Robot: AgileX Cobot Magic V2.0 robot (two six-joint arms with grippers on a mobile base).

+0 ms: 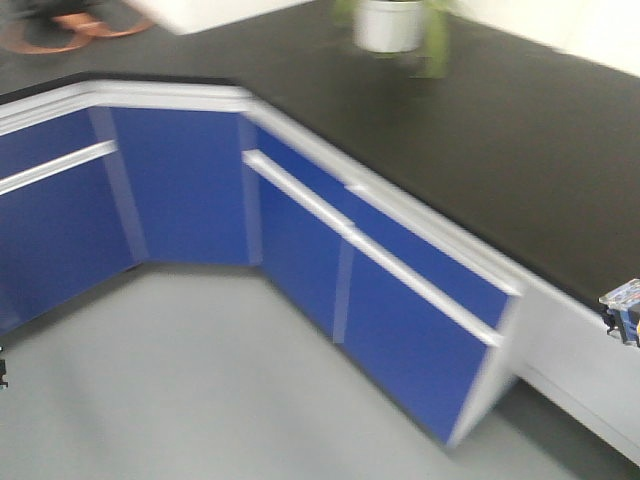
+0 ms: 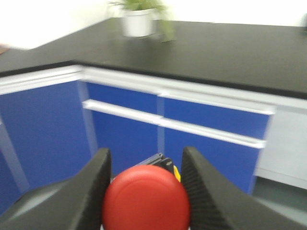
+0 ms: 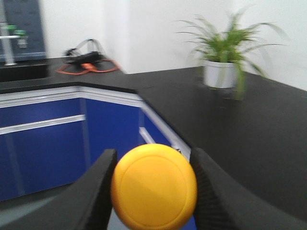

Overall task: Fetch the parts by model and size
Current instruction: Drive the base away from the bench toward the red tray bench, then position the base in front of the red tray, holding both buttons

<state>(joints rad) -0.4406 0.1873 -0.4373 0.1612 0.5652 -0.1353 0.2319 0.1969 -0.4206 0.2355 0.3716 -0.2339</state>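
The room is a lab-like corner with a black desk (image 1: 450, 130) that runs in an L along the walls. Its top is matte and mostly bare. Beneath it stand blue cabinet fronts (image 1: 180, 190) framed in white, each crossed by a long white handle rail (image 1: 370, 250). The floor (image 1: 200, 380) is plain pale grey. A potted plant (image 3: 220, 72) in a white pot stands on the desk near the white wall (image 3: 144, 33), and a coil of orange cable (image 3: 86, 67) with some dark gear lies on the far leg of the desk. The front view is motion-blurred.

Neither part is on the desk; both are up in the claws, out over the floor in front of the cabinets. The left claw (image 2: 146, 153) is pinching the red-capped push-button switch (image 2: 146, 199), whose round cap fills the gap between the two black fingers, with a bit of its base showing behind. The right claw (image 3: 153, 152) is likewise closed on the yellow-capped push-button switch (image 3: 153, 187), the cap touching both fingers.
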